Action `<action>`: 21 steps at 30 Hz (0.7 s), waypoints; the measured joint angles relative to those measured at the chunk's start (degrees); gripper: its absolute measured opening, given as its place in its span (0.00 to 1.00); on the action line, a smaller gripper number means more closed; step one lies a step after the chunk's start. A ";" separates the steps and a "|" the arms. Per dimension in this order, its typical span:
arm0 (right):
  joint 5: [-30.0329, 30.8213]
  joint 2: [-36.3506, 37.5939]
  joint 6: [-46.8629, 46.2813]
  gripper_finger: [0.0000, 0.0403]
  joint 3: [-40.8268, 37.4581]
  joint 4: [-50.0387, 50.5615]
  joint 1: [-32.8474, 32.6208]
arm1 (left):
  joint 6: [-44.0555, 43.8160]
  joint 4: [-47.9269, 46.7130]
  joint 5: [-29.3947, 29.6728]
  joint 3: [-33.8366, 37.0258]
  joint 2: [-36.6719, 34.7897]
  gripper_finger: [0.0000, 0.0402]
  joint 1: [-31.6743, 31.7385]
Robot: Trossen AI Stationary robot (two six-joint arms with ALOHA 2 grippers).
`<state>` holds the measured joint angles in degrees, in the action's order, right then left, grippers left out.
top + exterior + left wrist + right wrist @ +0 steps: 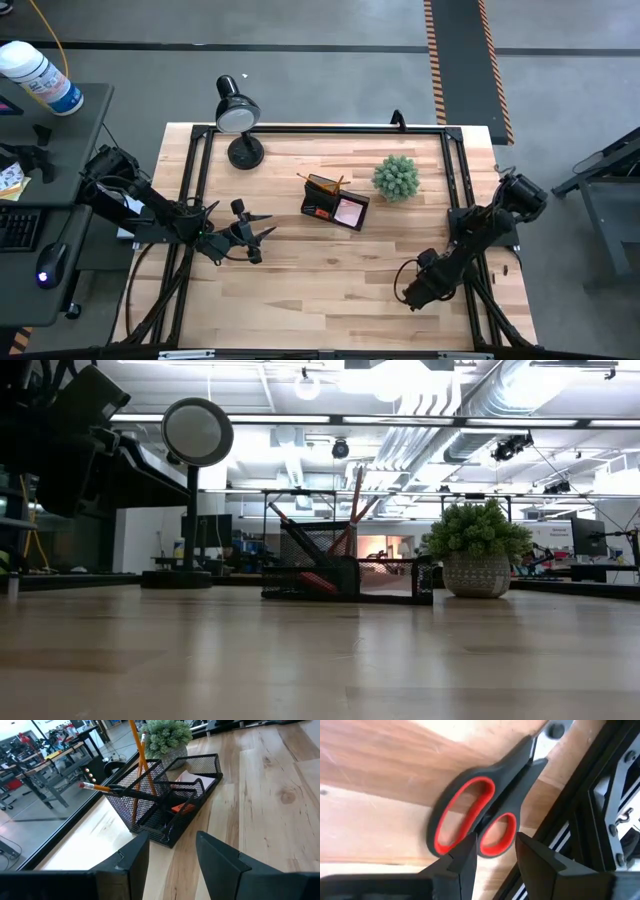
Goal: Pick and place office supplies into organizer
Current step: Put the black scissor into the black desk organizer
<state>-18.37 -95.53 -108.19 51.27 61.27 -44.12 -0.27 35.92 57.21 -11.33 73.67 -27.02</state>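
The black mesh organizer [335,203] stands mid-table. It holds orange-yellow pencils [137,755], black pens, and a pink sticky-note pad [350,211]. It also shows in the low view [350,575] and the left wrist view [170,805]. My left gripper [258,236] is open and empty, to the organizer's left. The red-and-black scissors [475,815] lie flat on the table beside the black frame rail at the right. My right gripper [495,851] is open just above their handles, one finger on either side of the smaller loop. In the high view my right gripper [413,290] hides the scissors. My right gripper comes from above with its open fingers on either side of the scissors' smaller handle loop [498,834]. I cannot tell whether the fingers touch the handle. The scissors lie flat on the table.
A green spiky plant ball [396,177] in a pot stands just right of the organizer. A black desk lamp [238,115] stands at the far left. A black frame rail [580,795] runs close beside the scissors. Bare wood lies between the two grippers.
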 joint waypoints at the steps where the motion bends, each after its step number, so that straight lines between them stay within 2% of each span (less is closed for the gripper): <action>1: 0.21 0.00 -0.02 0.32 0.00 -0.35 0.16 | 0.00 0.00 0.00 0.00 0.00 0.37 0.02; 8: 3.05 0.00 0.50 0.32 0.00 -4.01 1.16 | 0.00 0.00 -0.01 0.00 0.00 0.37 0.00; 21: 5.47 0.02 0.62 0.32 0.00 -4.65 1.14 | 0.00 -0.02 -0.68 0.00 0.00 0.37 0.00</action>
<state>-12.89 -95.50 -107.57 51.27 56.62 -42.98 -0.27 35.90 56.53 -11.33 73.67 -27.03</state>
